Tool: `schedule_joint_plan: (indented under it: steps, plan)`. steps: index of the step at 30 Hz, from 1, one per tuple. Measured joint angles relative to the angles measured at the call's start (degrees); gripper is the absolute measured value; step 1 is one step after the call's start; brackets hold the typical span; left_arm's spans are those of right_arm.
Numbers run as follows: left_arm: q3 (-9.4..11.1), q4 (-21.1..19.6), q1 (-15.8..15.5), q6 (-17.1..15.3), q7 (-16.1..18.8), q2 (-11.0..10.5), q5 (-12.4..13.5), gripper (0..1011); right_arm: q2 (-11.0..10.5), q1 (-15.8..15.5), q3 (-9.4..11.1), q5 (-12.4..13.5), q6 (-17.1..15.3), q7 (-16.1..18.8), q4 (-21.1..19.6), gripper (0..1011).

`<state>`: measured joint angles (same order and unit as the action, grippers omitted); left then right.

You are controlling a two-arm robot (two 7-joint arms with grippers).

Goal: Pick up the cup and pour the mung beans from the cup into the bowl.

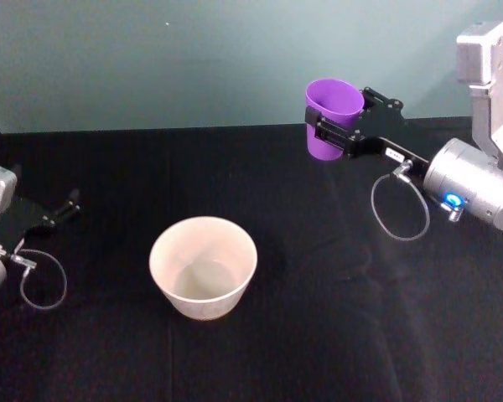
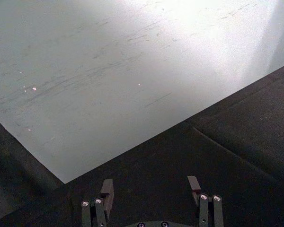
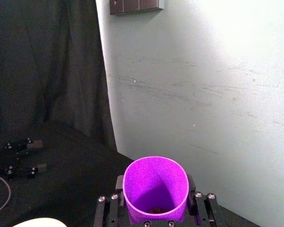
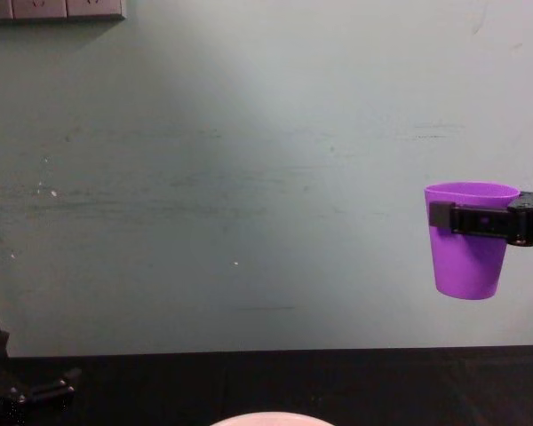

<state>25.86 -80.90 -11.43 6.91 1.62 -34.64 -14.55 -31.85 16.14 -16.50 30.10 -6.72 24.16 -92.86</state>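
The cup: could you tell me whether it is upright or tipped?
Upright: the cup, in the right gripper, shows a level rim.

The head camera looks down from high up at the black table [image 1: 335, 335] and the bowl [image 1: 193, 247]. The chest camera sits low and looks straight across at the wall [image 4: 249, 177]. Each wrist camera sits close behind its own gripper: the left gripper [image 2: 150, 183] and the right gripper [image 3: 155, 184]. The head, chest and right wrist cameras all see the cup [image 1: 331, 113].
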Motion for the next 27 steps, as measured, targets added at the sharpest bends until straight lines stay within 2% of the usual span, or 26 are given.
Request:
schedule_joint_plan:
  steps: [27]
  plan:
    - [0.0,0.0,0.0,0.0,0.0,0.0,0.0,1012,0.0,0.0,0.0,0.0,0.0,0.02,0.0,726]
